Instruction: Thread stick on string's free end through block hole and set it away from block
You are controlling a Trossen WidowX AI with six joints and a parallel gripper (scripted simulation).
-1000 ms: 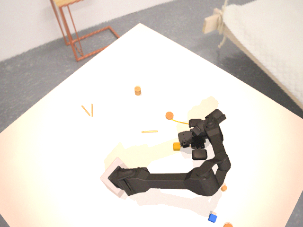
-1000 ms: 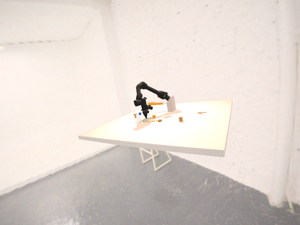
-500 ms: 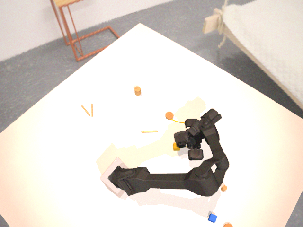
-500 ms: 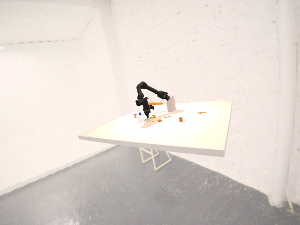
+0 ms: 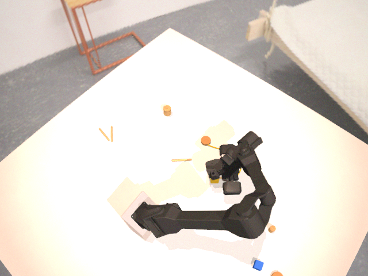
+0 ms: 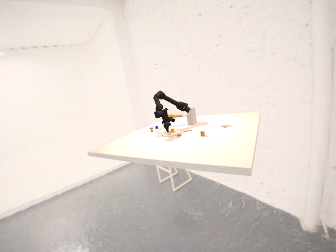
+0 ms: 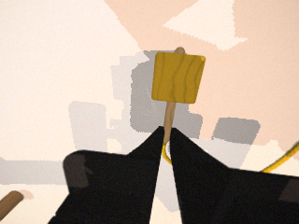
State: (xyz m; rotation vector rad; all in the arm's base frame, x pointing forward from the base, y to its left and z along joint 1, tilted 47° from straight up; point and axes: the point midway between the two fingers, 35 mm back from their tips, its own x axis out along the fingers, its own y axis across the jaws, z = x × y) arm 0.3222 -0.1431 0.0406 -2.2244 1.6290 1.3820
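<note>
Clenched on the stick (image 7: pixel 168 119) by its string end, the gripper (image 5: pixel 230 178) (image 6: pixel 167 131) (image 7: pixel 166 131) leaves the tip free to poke past the block (image 5: pixel 214 180) (image 6: pixel 172 130) (image 7: pixel 177 77) at twelve o'clock

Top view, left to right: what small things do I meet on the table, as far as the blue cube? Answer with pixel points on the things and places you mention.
Two loose sticks (image 5: pixel 111 134) (image 6: pixel 228 125) → cylinder (image 5: pixel 167 111) (image 6: pixel 202 133) → another loose stick (image 5: pixel 181 160) (image 6: pixel 187 130) → button (image 5: pixel 205 140) (image 6: pixel 178 135) → block (image 5: pixel 214 180) (image 6: pixel 172 130) (image 7: pixel 177 78) → blue cube (image 5: pixel 258 265) (image 6: pixel 156 127).

On the side away from the gripper, we see open tabletop between the yellow wooden block (image 5: pixel 214 180) (image 6: pixel 172 130) (image 7: pixel 177 77) and the loose thin wooden stick (image 5: pixel 181 160) (image 6: pixel 187 130); the curving yellow string (image 5: pixel 213 146) (image 6: pixel 163 134) (image 7: pixel 280 160) obstructs low passage toward the round orange-brown button (image 5: pixel 205 140) (image 6: pixel 178 135)
</note>
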